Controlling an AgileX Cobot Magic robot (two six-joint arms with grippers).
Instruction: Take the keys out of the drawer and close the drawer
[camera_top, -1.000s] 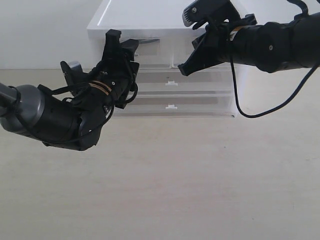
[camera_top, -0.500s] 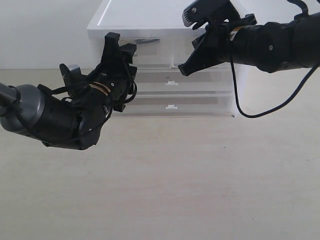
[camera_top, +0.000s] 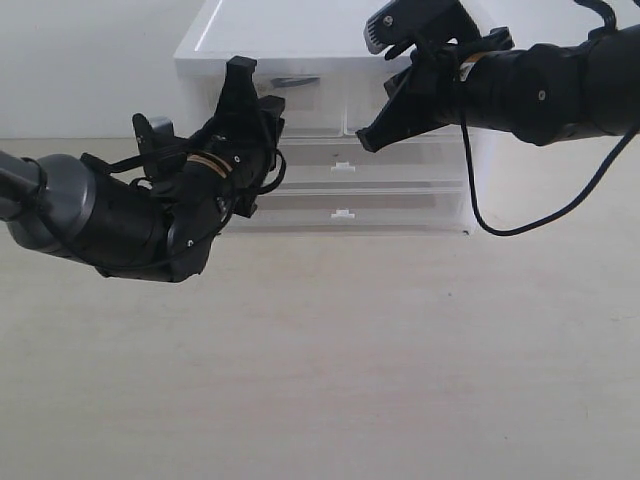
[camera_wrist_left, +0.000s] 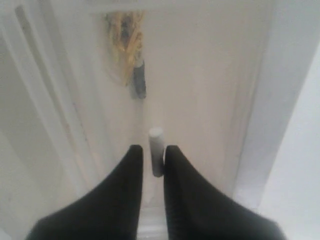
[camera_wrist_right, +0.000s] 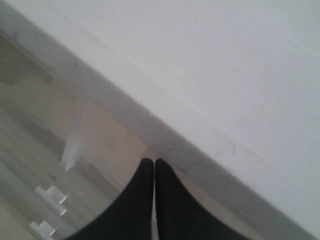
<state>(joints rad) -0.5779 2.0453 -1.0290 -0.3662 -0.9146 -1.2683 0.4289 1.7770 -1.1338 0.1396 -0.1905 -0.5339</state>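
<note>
The drawer (camera_top: 305, 108) is the upper left small one of a white plastic cabinet, and its front (camera_wrist_left: 200, 90) sits flush. Through that translucent front the keys (camera_wrist_left: 125, 42) show as a gold blur with a dark cord; in the exterior view the keys (camera_top: 296, 82) are only a dark streak. My left gripper (camera_wrist_left: 153, 148) straddles the white tab handle (camera_wrist_left: 156, 142), slightly open, one finger touching the tab and a thin gap at the other. In the exterior view the left gripper (camera_top: 255, 85) is against the drawer front. My right gripper (camera_wrist_right: 154, 162) is shut and empty, with the right gripper (camera_top: 365, 142) at the upper right small drawer.
Two full-width drawers with small tab handles (camera_top: 343, 166) (camera_top: 343, 213) lie below the small pair. The cabinet's flat white top (camera_wrist_right: 225, 75) fills the upper right of the right wrist view. A black cable (camera_top: 480, 215) hangs from the right arm. Pale tabletop (camera_top: 350, 350) stretches in front.
My left gripper stayed about where it was, at the small left drawer's front. The right arm has not moved.
</note>
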